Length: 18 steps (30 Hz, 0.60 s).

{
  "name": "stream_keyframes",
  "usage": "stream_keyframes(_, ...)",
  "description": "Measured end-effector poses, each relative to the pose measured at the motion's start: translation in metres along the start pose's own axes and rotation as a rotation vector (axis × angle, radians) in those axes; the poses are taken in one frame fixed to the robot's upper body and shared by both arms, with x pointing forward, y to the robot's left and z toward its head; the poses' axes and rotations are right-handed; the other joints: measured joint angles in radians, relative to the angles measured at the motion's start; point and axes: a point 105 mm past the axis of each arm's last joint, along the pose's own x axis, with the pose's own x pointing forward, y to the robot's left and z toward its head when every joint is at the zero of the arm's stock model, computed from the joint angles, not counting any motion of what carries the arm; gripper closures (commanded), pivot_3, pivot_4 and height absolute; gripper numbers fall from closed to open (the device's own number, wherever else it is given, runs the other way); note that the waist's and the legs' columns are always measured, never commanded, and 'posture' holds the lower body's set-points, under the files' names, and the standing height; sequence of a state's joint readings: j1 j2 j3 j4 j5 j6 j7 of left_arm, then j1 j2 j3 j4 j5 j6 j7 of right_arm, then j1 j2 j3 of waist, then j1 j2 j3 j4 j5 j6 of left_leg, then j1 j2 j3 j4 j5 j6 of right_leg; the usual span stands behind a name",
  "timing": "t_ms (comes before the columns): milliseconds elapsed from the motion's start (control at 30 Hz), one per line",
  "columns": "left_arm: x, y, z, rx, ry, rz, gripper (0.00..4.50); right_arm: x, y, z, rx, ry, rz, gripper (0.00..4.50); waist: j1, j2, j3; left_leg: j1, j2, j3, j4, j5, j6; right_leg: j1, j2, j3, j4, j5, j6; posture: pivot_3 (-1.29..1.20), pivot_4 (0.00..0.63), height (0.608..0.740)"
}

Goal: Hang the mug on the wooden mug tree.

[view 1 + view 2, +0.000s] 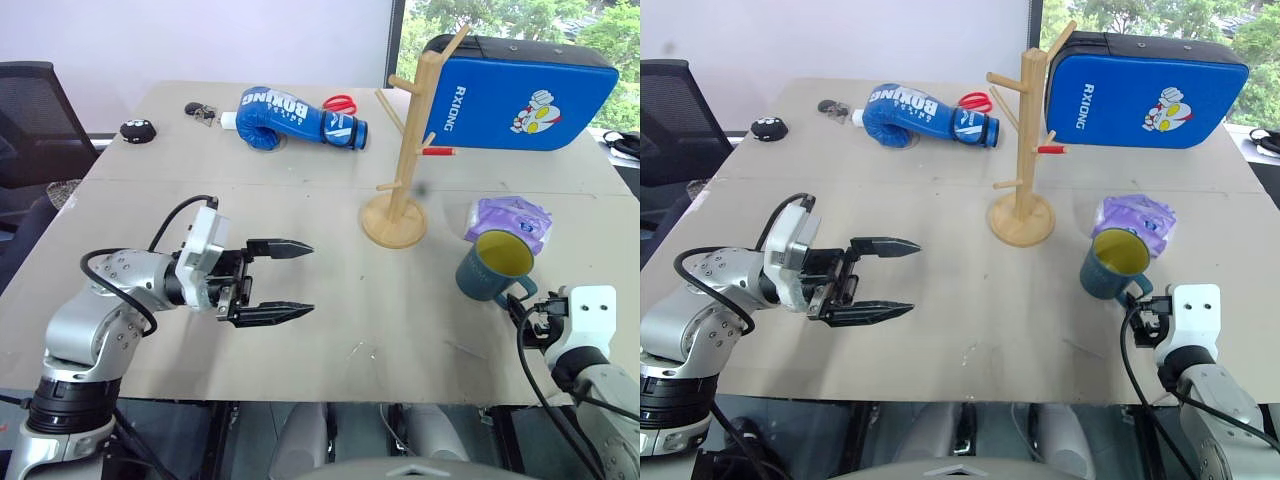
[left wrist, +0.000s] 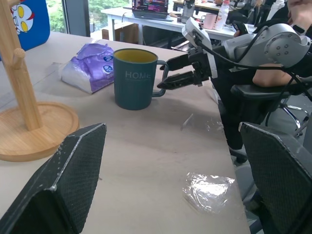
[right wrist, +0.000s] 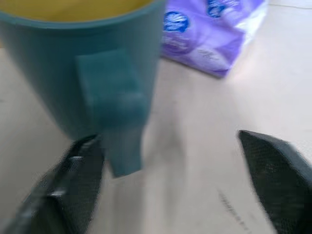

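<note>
The mug (image 1: 495,265) is standing upright, its handle (image 3: 114,105) facing the right gripper (image 2: 170,74). That gripper's jaws are gaping, gripping nothing; the left gripper (image 1: 280,280) is idling open, farther off.

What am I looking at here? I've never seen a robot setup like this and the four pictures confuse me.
It's a two-armed robot. Two pictures come from cameras on its head, two from cameras on its wrists. On the table stand a teal mug, a wooden mug tree, a purple tissue pack, a blue boxing glove and a blue pad. The left gripper hovers open, holding nothing. The right gripper is open beside the mug's handle, not gripping it yet.
</note>
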State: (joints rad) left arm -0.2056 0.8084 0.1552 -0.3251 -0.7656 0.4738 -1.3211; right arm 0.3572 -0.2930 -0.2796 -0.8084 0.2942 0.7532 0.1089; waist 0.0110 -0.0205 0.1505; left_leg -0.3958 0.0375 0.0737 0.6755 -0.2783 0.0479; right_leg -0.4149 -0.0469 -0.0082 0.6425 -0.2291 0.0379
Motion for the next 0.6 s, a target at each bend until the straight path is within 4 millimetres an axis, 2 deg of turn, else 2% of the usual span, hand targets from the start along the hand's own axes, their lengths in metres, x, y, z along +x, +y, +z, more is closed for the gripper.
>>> stream_keyframes(167, 0.003, 0.000, 0.004, 0.019, 0.000, 0.009, 0.00, 0.005, 0.000, 0.007, -0.012, -0.020, -0.031, 4.32, 0.001, 0.000, 0.000, 0.000, 0.000, 0.000, 0.000, 0.000, 0.000, 0.000, 0.000, 0.000, 0.000, 0.000, -0.001, 0.00, 0.150, 0.740)
stream_keyframes(267, 0.004, 0.003, 0.007, 0.026, 0.001, 0.019, 0.00, 0.008, 0.007, 0.020, -0.019, -0.072, -0.017, 4.45, 0.003, -0.001, -0.001, 0.000, 0.000, -0.001, 0.000, 0.000, 0.000, 0.000, 0.000, -0.001, 0.000, 0.000, 0.000, 0.00, 0.150, 0.740)
stream_keyframes(467, 0.006, 0.007, 0.011, 0.032, 0.001, 0.038, 0.00, 0.012, 0.003, 0.015, -0.015, -0.052, -0.032, 4.45, 0.000, -0.002, -0.001, 0.000, 0.000, 0.000, 0.000, 0.000, 0.000, 0.000, 0.000, 0.000, 0.000, 0.000, 0.000, 0.00, 0.150, 0.740)
stream_keyframes(600, 0.007, 0.008, 0.012, 0.022, -0.002, 0.051, 0.00, 0.014, 0.001, 0.020, -0.027, -0.067, 0.028, 4.45, 0.000, -0.002, -0.001, 0.001, 0.000, 0.000, 0.000, 0.000, 0.000, 0.001, 0.000, 0.000, 0.000, 0.000, 0.000, 0.00, 0.150, 0.740)
